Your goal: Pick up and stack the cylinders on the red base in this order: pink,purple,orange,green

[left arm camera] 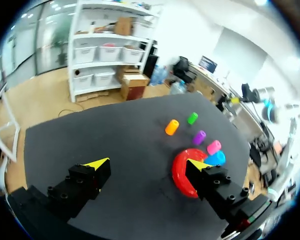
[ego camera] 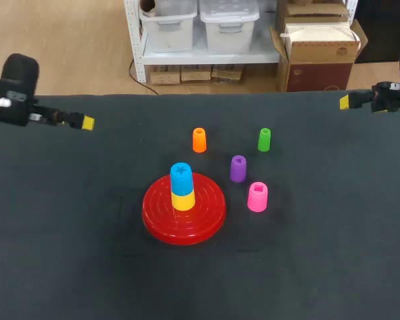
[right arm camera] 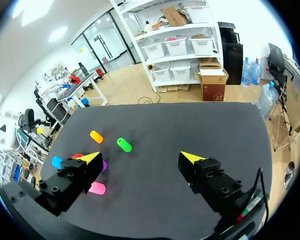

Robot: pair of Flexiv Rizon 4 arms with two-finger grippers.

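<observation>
The red base [ego camera: 207,217] sits mid-table and carries a yellow cylinder [ego camera: 183,200] with a blue one [ego camera: 181,175] on top. Four cylinders stand loose on the black table: pink [ego camera: 257,197] right of the base, purple [ego camera: 238,169] behind it, and orange [ego camera: 199,140] and green [ego camera: 264,139] farther back. My left gripper [left arm camera: 147,164] hovers open and empty at the far left [ego camera: 87,123], well away from them. At the far right my right gripper [right arm camera: 141,158] is open and empty too [ego camera: 345,102]. Its wrist view shows green [right arm camera: 124,145], orange [right arm camera: 96,136] and pink [right arm camera: 97,188] off to the left.
The black table [ego camera: 320,253] has wide bare areas in front and on both sides of the cluster. Nothing else lies on it.
</observation>
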